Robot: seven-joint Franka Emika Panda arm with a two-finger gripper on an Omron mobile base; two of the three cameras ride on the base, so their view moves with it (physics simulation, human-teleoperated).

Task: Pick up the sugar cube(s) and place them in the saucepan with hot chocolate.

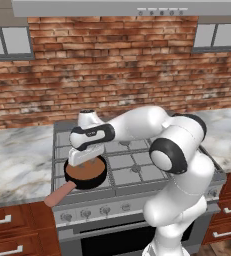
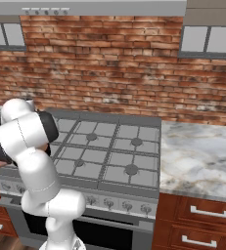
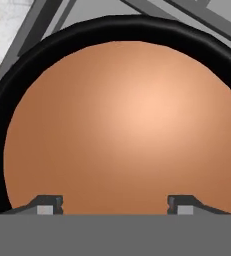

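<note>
Gripper directly above the saucepan, fingertips set wide apart with nothing between them; brown liquid shows across the whole gap. Sugar cube not made out in any view.

In the left base view the hand covers the pan's far rim. Pan sits on the front-left burner of the stove, and its pink handle juts past the stove's left edge, out over the front edge of the left counter.

Hand view: black rim cut off at right and bottom; a strip of marble counter at the top left.

Open room: the other grates are bare, as is the marble counter right of the stove.

Farther back, brick wall and range hood. No readable writing or labels.
</note>
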